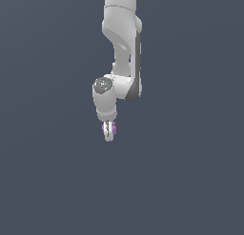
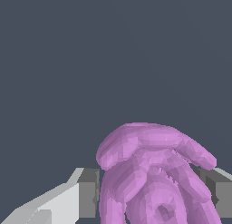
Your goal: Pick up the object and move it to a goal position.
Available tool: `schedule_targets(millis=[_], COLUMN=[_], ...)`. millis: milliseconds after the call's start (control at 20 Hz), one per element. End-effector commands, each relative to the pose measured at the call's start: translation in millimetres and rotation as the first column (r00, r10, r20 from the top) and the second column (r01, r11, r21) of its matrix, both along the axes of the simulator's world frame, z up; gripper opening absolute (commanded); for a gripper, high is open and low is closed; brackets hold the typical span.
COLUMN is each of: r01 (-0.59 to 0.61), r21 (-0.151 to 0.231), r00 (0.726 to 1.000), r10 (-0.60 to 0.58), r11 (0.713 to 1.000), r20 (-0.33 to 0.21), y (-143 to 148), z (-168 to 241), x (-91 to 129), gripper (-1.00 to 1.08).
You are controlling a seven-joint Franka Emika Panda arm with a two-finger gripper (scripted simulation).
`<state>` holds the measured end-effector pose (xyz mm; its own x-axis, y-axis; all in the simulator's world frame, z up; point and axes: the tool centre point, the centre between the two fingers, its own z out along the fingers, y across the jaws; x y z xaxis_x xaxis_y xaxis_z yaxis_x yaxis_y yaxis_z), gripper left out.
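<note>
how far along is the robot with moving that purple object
Done: the gripper is shut on the purple object, which bulges out on both sides of the fingers. In hand: carrying it. Left: reaching the goal, which neither view shows, so I can't say how close it is.

The white arm (image 1: 121, 44) reaches down from the top, wrist bent, its gripper (image 1: 109, 129) pointing straight down, both fingers (image 2: 88, 193) pressed against the purple object (image 2: 154, 173).
</note>
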<state>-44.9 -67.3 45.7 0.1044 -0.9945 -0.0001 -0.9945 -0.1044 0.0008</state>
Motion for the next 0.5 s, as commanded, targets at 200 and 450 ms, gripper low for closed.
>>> schedule_targets(millis=[200,450], r01=[0.0,0.0], r21=[0.0,0.001], r00=[1.0,1.0], r10=[0.0,0.0], r11=[1.0,1.0], r20=[0.001,0.002], y=[-0.1,0.4], z=[-0.9,0.1], x=[0.2,0.9], gripper=[-1.0,-1.0])
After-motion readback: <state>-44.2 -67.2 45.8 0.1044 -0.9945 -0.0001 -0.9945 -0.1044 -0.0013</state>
